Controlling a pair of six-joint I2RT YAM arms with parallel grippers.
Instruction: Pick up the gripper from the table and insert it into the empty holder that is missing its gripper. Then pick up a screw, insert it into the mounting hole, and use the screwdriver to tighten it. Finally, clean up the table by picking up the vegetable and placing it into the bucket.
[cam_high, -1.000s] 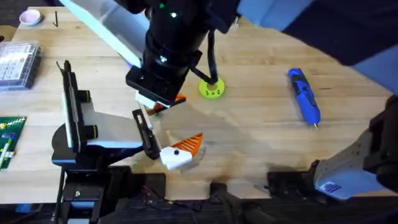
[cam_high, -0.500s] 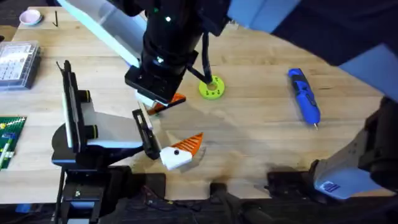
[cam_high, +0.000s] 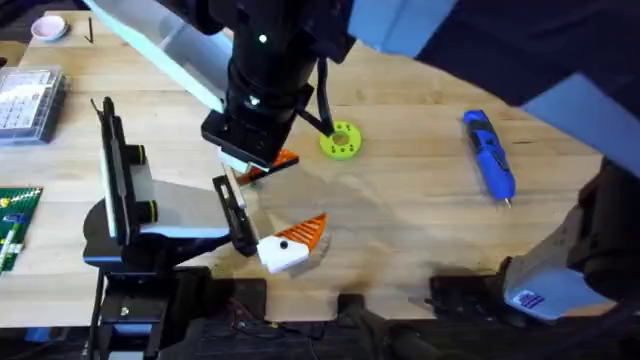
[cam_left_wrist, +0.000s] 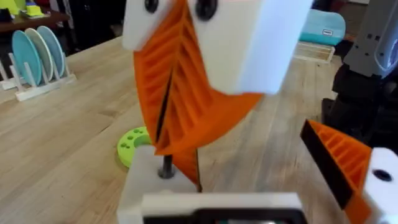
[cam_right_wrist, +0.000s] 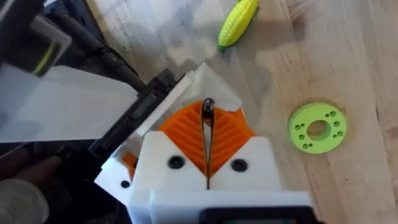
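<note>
My right gripper (cam_right_wrist: 207, 118) has its orange ribbed pads shut on a thin dark screw (cam_right_wrist: 207, 107). It reaches across the table to the left arm's claw (cam_high: 262, 210). In the left wrist view the screw (cam_left_wrist: 166, 168) stands upright on the white holder (cam_left_wrist: 152, 183), under the right gripper's pads (cam_left_wrist: 180, 93). My left gripper (cam_left_wrist: 242, 162) is open, with its other finger bearing an orange tip (cam_left_wrist: 336, 158). I cannot tell the loose gripper piece apart from the orange pads. The blue screwdriver (cam_high: 488, 155) lies at the right. The yellow vegetable (cam_right_wrist: 238, 22) lies beyond the holder. The bucket is out of view.
A green disc (cam_high: 340, 142) lies just right of the right gripper. A clear parts box (cam_high: 30, 100), a green board (cam_high: 15, 215) and a pink dish (cam_high: 48, 28) sit at the left edge. A plate rack (cam_left_wrist: 37, 56) stands farther back.
The right arm has shifted slightly to the left, its pads staying at the holder. The left arm has not moved.
</note>
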